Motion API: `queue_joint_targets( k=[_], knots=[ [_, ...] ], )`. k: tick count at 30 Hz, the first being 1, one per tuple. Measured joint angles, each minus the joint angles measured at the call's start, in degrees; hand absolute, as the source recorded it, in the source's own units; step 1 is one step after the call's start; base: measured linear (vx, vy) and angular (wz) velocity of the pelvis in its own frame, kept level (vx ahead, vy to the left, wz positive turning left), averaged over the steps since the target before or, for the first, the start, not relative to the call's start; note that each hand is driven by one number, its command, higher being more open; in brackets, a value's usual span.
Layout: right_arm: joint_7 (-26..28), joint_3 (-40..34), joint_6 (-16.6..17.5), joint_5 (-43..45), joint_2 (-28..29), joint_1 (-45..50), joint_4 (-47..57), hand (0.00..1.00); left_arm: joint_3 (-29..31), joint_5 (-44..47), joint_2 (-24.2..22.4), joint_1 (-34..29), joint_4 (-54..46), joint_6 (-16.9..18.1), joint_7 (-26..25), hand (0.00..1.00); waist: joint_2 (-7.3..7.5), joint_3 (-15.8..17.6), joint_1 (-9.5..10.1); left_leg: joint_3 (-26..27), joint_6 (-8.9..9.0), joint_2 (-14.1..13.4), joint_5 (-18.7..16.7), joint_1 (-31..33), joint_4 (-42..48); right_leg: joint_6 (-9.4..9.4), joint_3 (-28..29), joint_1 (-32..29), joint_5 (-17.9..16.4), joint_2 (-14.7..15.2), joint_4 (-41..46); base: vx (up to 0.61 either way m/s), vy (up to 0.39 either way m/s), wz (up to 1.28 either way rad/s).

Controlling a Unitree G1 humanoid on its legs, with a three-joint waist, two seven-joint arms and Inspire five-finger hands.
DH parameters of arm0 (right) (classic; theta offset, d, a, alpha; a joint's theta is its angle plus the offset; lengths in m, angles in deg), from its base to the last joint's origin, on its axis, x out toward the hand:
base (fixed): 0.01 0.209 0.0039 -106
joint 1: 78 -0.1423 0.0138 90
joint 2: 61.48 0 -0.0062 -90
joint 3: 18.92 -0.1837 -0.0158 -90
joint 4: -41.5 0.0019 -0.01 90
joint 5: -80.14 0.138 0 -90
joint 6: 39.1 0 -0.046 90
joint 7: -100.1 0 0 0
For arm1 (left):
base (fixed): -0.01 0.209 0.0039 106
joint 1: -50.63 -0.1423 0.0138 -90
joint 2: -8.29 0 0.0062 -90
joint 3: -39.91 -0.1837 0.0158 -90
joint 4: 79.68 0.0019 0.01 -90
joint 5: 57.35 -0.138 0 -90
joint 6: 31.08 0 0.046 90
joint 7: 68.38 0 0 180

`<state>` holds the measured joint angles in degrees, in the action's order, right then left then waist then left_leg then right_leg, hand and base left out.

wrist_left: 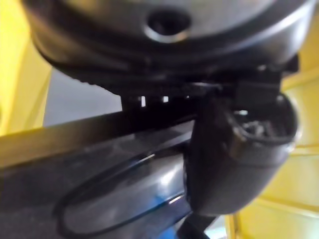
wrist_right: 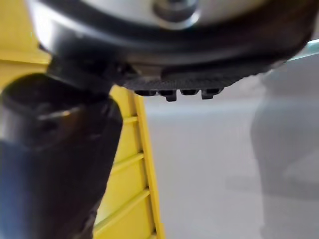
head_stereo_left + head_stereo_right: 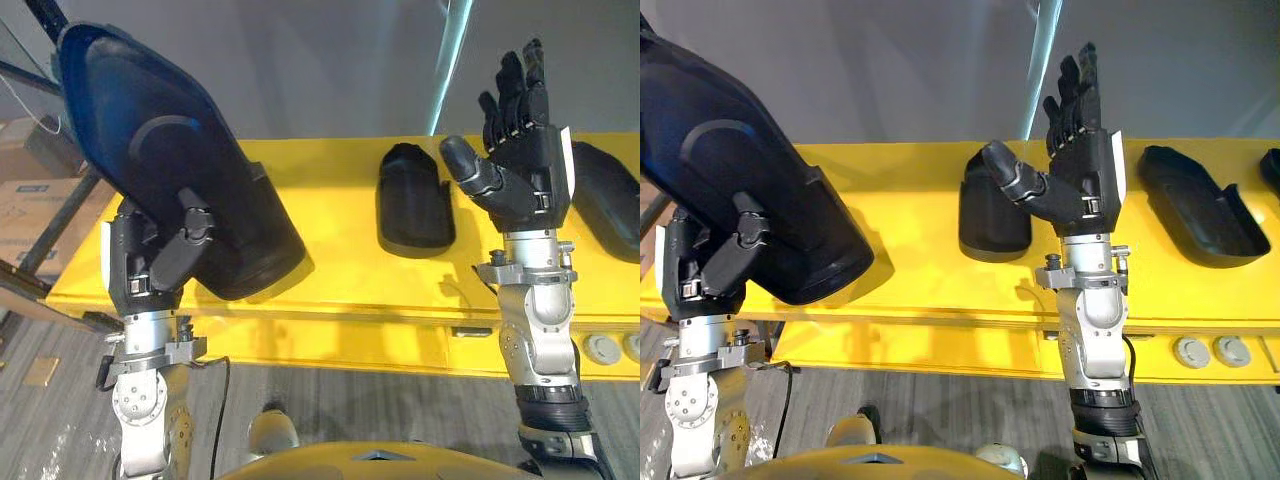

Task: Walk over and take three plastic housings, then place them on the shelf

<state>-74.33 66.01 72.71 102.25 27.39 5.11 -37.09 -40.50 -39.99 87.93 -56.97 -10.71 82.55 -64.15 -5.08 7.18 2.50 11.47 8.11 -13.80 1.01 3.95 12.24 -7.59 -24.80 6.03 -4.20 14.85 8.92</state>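
One housing [image 3: 170, 150] is in your left hand [image 3: 150, 268]: the thumb is curled across its smooth outer face and the fingers are hidden behind it. The piece is held tilted, clear above the left end of the yellow bench [image 3: 330, 275]. Your right hand [image 3: 525, 170] is raised upright over the bench, fingers straight and fanned, thumb out to the side, holding nothing. Two more pieces lie on the bench: a short housing [image 3: 413, 205] in the middle, and a long housing [image 3: 1200, 205] with its hollow side up, further right. Progress, as I judge it: one of three is in hand and none can be called placed. You cannot tell from here whether this yellow bench is the pickup spot or the shelf itself, so the split between done and left is uncertain. If it is the pickup spot, two remain to be taken and all three to be carried. View differences:
- The right eye view shows the whole long housing, plus a dark sliver [image 3: 1272, 165] at the far edge that may be another piece.
- The left eye view cuts the long housing off at its border, but shows the upper rim of the held housing, which the right eye view crops.
- The left wrist view shows the thumb [image 1: 234, 159] lying flat on the housing's glossy face, so contact is confirmed.
- The right wrist view shows that hand's thumb against the yellow bench, with nothing in the palm.
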Motion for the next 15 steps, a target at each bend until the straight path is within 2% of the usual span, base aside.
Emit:
queue_joint_targets(
  k=[1,3,5,6,9,11,14,15],
  knots=[
    [-0.01,0.05,0.03,0.65,0.67,0.29,-0.07,1.00,0.03,0.02,0.66,0.45,0.27,-1.12,0.55,0.00,0.73,0.17,-0.23,0.77,-0.12,1.76,-1.23,-1.13,-1.26,-0.48,0.39,-0.29,0.29,1.98,0.57,0.07,0.419,-0.22],
    [-0.76,0.67,0.15,0.61,4.00,1.51,-0.08,1.00,0.53,-0.02,4.86,1.20,0.43,-4.92,2.47,0.00,3.75,0.90,-0.53,3.18,-1.22,6.58,-1.56,-4.39,-4.83,-2.79,1.58,-0.82,1.79,7.02,0.99,0.04,0.389,-0.26],
    [-0.98,1.72,0.14,0.62,5.16,3.23,-0.08,1.00,1.34,0.09,7.91,1.26,0.49,-7.93,4.53,0.00,4.44,0.99,-0.46,4.80,-2.08,8.46,-1.83,-6.78,-6.33,-3.28,1.60,-0.36,3.78,8.55,1.00,0.00,0.227,-0.35],
    [-0.99,2.13,0.14,0.62,5.79,4.24,-0.02,1.00,2.37,0.33,9.45,1.37,0.48,-9.61,5.84,0.00,4.42,0.99,-0.56,5.72,-2.36,8.85,-1.70,-8.21,-7.69,-3.18,1.44,-0.26,5.03,8.79,1.00,-0.01,0.162,-0.39],
    [-0.87,2.17,0.14,0.72,6.26,5.45,0.07,1.00,4.97,2.02,11.97,1.99,0.49,-13.01,8.40,0.00,4.54,0.83,-1.27,6.90,-2.73,9.03,-1.43,-8.24,-9.28,-2.57,-0.10,-1.02,5.89,8.78,0.56,-0.04,0.042,-0.22],
    [-0.75,2.02,0.12,0.74,6.25,6.41,0.09,1.00,5.78,4.25,12.73,2.13,0.49,-15.45,9.99,0.00,4.48,0.81,-1.37,7.66,-2.22,9.07,-0.96,-8.23,-10.76,-2.55,-0.85,-1.08,5.86,8.26,-1.42,-0.05,-0.028,-0.14],
    [-1.26,1.60,-0.26,-0.15,5.99,6.72,0.05,1.00,5.30,9.20,12.73,3.77,0.66,-21.29,13.28,0.00,3.08,0.57,-2.16,7.69,-1.70,8.24,1.56,-7.92,-13.90,-2.67,-2.34,-1.62,5.92,6.59,-3.11,-0.03,-0.073,0.07],
    [-1.71,1.43,-0.41,-2.35,5.39,6.70,0.00,1.00,4.65,10.87,12.79,5.11,0.99,-24.47,14.41,0.00,2.48,0.21,-2.32,7.73,-1.62,7.65,2.78,-7.93,-15.29,-2.79,-2.43,-2.15,6.03,5.80,-3.21,0.00,-0.083,0.00]
  ],
)
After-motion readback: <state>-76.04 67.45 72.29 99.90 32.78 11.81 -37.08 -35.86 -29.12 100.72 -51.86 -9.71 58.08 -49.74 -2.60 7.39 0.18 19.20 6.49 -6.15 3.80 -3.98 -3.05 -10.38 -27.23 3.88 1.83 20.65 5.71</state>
